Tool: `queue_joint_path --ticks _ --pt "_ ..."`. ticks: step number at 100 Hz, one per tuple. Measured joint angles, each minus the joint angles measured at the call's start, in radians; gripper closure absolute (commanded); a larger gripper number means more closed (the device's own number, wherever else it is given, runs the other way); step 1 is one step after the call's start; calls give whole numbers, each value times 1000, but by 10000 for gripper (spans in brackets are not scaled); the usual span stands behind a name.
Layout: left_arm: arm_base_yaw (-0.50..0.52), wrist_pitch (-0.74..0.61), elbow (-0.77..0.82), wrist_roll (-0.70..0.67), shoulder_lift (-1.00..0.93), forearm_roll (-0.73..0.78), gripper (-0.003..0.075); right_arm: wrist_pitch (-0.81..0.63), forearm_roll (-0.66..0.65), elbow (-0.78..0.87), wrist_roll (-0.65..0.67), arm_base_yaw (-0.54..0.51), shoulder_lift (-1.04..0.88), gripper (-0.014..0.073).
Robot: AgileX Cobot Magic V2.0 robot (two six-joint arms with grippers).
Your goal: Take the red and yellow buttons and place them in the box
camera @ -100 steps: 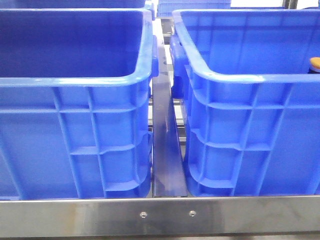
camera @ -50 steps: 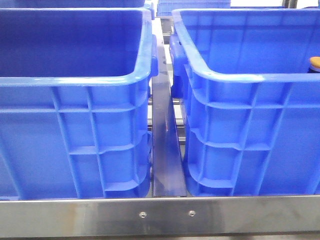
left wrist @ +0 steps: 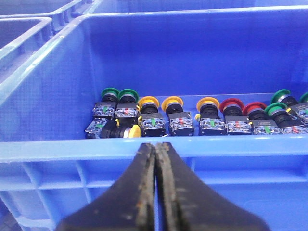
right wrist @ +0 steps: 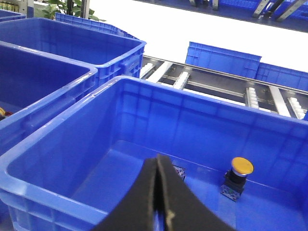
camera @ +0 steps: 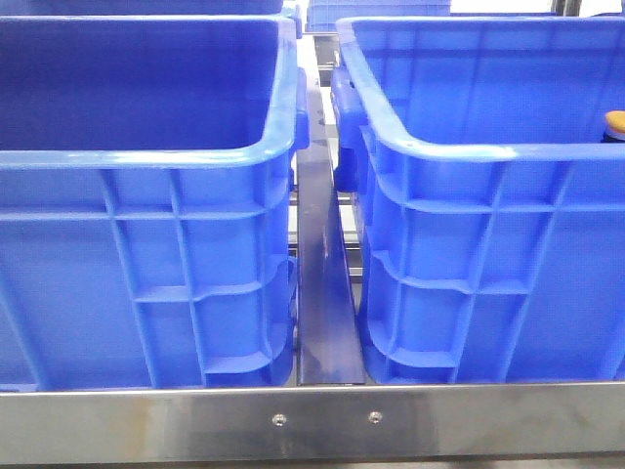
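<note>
My left tool (left wrist: 155, 149) is pressed closed with nothing between its black fingers, hanging just outside the near rim of a blue crate (left wrist: 57, 86). Inside that crate, along the far floor, a row of push buttons lies on their sides: green caps at both ends, yellow buttons (left wrist: 172, 103) in the middle, red buttons (left wrist: 232, 105) next to them. One more yellow-capped button lies nearer, partly hidden by the rim.

My right tool (right wrist: 157, 163) is also closed and empty, poised over the near wall of the box (right wrist: 53, 144). On its floor one yellow button (right wrist: 239, 168) stands upright; a second small piece sits just behind my fingers, mostly hidden, so I cannot tell its colour.

From the front, neither tool is visible. Two blue crates stand side by side behind a metal rail (camera: 312, 420), their floors out of sight. Only an orange-yellow cap (camera: 615, 122) peeks over the right crate's rim, cut off by the picture's edge.
</note>
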Motion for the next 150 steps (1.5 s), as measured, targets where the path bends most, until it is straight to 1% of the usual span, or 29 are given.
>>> queue_joint_path --ticks 22,37,47,57,64,73,80,87,92,94,97,102,106,109,116,120,127,150 --pt "0 0 0 0 0 0 741 0 0 0 0 7 0 696" --pt "0 2 0 0 0 0 741 0 0 0 0 78 0 696" --pt "0 2 0 0 0 0 741 -56 0 0 0 119 0 696" --pt "0 2 0 0 0 0 741 -143 -2 0 0 124 0 696" --pt "0 2 0 0 0 0 741 -197 -50 0 0 124 0 696" --pt "0 2 0 0 0 0 741 -243 -194 0 14 128 0 696" --pt "0 2 0 0 0 0 741 -271 -324 0 97 134 0 696" --pt "0 2 0 0 0 0 741 -304 -472 4 257 138 0 696" --pt "0 2 0 0 0 0 741 -329 -591 9 425 140 0 696" --pt "0 2 0 0 0 0 741 -339 -645 12 470 140 0 696" --pt "0 2 0 0 0 0 741 -351 -720 14 582 140 0 696" --pt "0 2 0 0 0 0 741 -375 -864 19 736 140 0 696" --pt "0 2 0 0 0 0 741 -392 -944 27 857 140 0 696" --pt "0 2 0 0 0 0 741 -400 -1012 34 929 140 0 696" --pt "0 2 0 0 0 0 741 -408 -1102 59 1068 140 0 696" --pt "0 2 0 0 0 0 741 -409 -1127 80 1117 140 0 696" --pt "0 2 0 0 0 0 741 -409 -1153 122 1160 140 0 696" --pt "0 2 0 0 0 0 741 -430 -1159 276 1209 131 -20 696"
